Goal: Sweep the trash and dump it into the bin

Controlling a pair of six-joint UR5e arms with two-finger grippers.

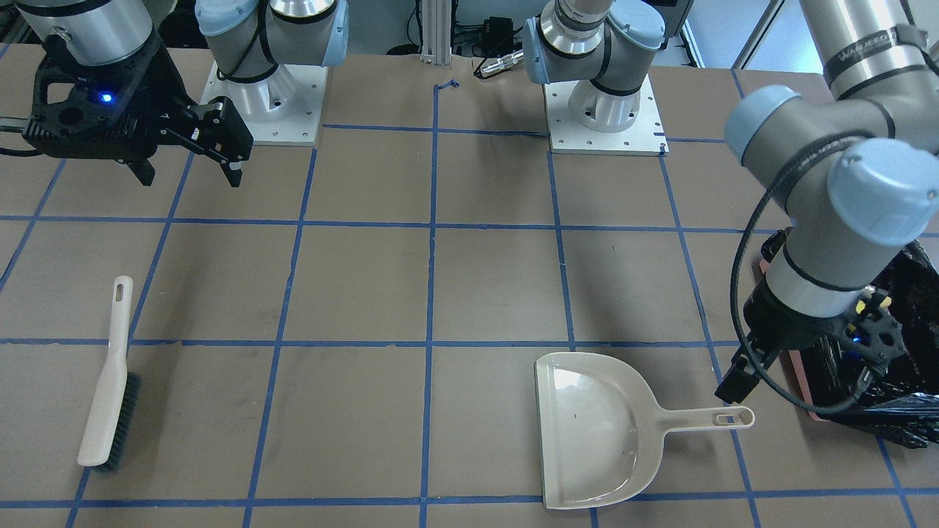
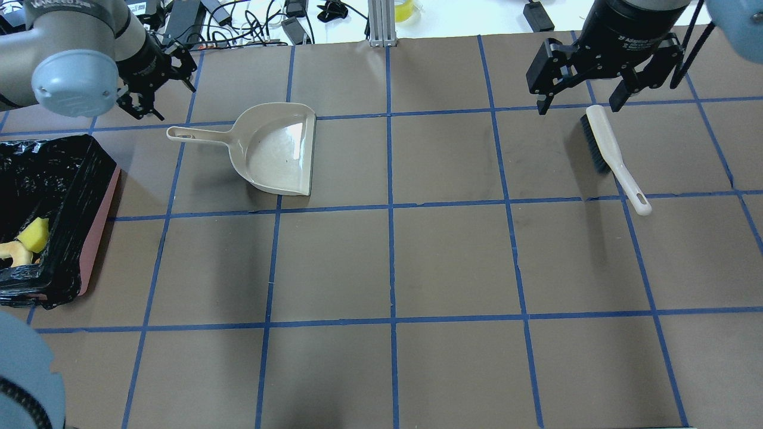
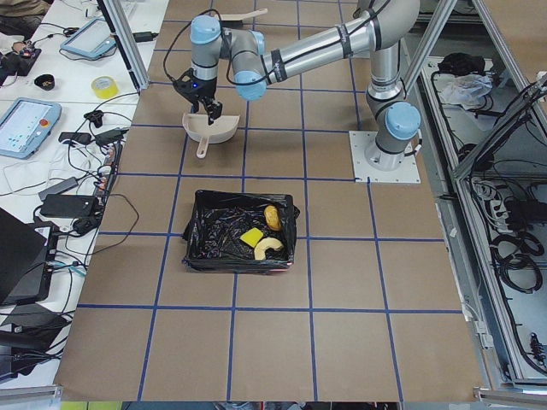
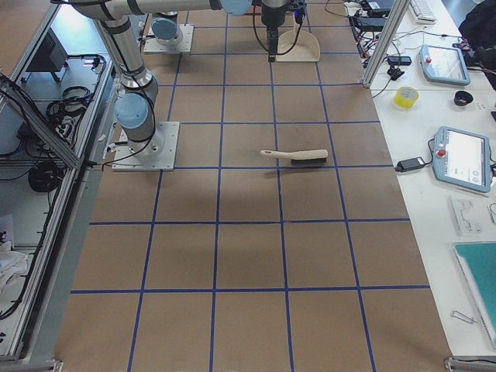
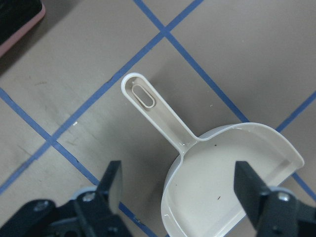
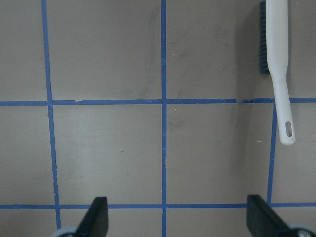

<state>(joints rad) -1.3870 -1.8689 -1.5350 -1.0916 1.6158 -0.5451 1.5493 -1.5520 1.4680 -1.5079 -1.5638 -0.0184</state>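
The trash lies inside the bin (image 3: 205,248): a golden-brown potato-like lump (image 3: 272,217), a yellow sponge scrap (image 3: 252,237) and a curved crust piece (image 3: 268,248). In the overhead view the sponge (image 2: 34,234) and crust (image 2: 15,253) show inside the black-lined, pink-sided bin (image 2: 98,196). The beige dustpan (image 2: 280,149) lies empty on the table. My left gripper (image 2: 161,89) is open above its handle (image 5: 158,111). My right gripper (image 2: 579,104) is open and empty above bare table beside the brush (image 2: 608,149).
The brush (image 1: 110,389) lies flat on the table on my right side, handle toward me. The bin (image 1: 799,374) stands on the table on my left, beside the dustpan (image 1: 594,433). Blue tape lines grid the brown table.
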